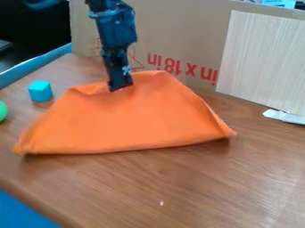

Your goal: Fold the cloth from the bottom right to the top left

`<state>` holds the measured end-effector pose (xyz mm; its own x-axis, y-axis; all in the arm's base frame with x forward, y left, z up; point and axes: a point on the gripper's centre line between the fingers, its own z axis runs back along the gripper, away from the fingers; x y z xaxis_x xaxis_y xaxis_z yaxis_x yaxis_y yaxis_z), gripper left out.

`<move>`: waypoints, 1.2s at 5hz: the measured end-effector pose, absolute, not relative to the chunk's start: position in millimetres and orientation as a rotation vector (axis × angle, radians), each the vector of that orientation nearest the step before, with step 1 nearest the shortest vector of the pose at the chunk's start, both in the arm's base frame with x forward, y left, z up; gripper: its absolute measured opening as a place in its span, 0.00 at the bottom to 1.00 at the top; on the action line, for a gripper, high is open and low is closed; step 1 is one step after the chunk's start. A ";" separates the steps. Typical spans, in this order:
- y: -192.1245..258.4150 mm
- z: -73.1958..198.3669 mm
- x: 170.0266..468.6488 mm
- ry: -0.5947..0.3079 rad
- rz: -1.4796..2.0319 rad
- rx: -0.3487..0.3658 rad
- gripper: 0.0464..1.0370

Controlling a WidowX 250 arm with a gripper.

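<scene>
The black gripper [121,85] hangs down at the upper left of the work surface, its tip against the orange cloth [128,120] close to the cloth's back edge. The cloth lies in a wide, roughly four-sided shape, with a long, nearly straight edge toward the front and a narrower back edge. Its back edge is uneven and slightly raised on both sides of the gripper. The right side looks doubled, with layers along the slanting edge. What lies beneath the gripper's tip is hidden.
A blue cube [40,91] stands left of the cloth, and a green round object [2,110] is at the left edge. Behind the cloth rises a cardboard panel [179,35] with a pale board [262,58]. A white object [285,116] lies on the brown table [179,187] at right.
</scene>
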<state>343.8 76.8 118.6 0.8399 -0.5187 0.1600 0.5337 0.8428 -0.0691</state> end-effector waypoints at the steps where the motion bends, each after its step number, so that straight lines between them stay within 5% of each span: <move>1: 88.9 120.5 363.5 -0.140 -0.538 -0.113 0.02; 4: 116.8 118.2 400.8 -0.100 -0.492 -0.116 0.04; 6: 125.8 119.3 414.3 -0.097 -0.506 -0.102 0.48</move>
